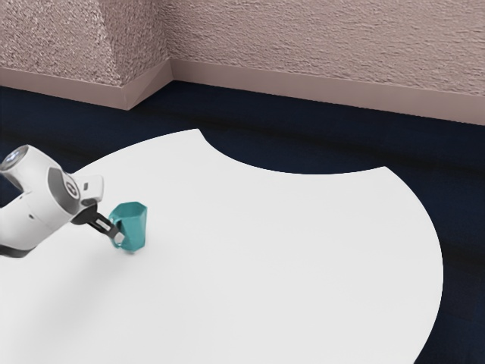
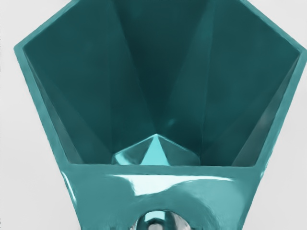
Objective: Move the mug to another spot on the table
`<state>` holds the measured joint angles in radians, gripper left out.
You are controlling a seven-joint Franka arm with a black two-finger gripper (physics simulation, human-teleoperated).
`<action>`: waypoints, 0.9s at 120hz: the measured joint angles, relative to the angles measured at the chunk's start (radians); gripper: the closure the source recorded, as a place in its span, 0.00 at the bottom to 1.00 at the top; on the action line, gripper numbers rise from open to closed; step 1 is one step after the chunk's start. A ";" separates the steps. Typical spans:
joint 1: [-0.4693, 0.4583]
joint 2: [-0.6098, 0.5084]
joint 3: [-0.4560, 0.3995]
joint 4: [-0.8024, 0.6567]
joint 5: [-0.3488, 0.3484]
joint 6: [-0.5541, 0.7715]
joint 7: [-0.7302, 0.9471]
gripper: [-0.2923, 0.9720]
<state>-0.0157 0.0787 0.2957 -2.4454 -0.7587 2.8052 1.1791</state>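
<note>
At the exterior view's left the white arm (image 1: 34, 205) reaches in low over the worktop (image 1: 288, 258), its black pincer (image 1: 110, 227) pointing toward the exterior view's right. The pincer looks clamped on the teal mug (image 1: 130, 226) at its handle side, the dark fingers meeting the mug just where the handle sits. The mug is near the worktop's left part, tilted, with its mouth leaning toward the arm and only a small shadow beneath its base; I cannot tell whether the base touches the surface or hangs just above it. In the wrist view the faceted mug (image 2: 153, 96) lies open right under the hand, its handle (image 2: 158, 211) nearest the camera.

To the right of the mug the worktop runs bare to its curved edge, with dark floor (image 1: 318, 136) and a rough wall (image 1: 303, 38) beyond.

The risk, as I judge it, lies in the grip: holding by the handle side alone leaves the mug's weight hanging off the fingers, so a quick swing could let it swivel or slip out. If the base drags, it could catch and tip the mug over on release
</note>
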 joint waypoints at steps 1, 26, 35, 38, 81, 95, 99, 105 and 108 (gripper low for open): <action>0.000 -0.001 0.000 0.001 0.000 0.000 0.000 0.74; 0.002 -0.011 -0.008 0.015 0.002 0.004 0.000 0.78; 0.000 -0.015 -0.011 0.022 0.003 0.003 0.000 0.79; 0.001 -0.016 -0.013 0.025 0.003 0.002 -0.001 0.80; 0.000 -0.017 -0.044 0.053 0.002 -0.005 -0.003 0.77; 0.001 -0.017 -0.057 0.056 0.001 -0.007 -0.004 0.76; 0.001 -0.016 -0.060 0.057 0.001 -0.008 -0.004 0.76; 0.000 -0.015 -0.064 0.060 0.001 -0.008 -0.004 0.75; 0.000 -0.014 -0.066 0.062 0.001 -0.009 -0.004 0.75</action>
<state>-0.0161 0.0650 0.2294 -2.3833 -0.7580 2.7963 1.1749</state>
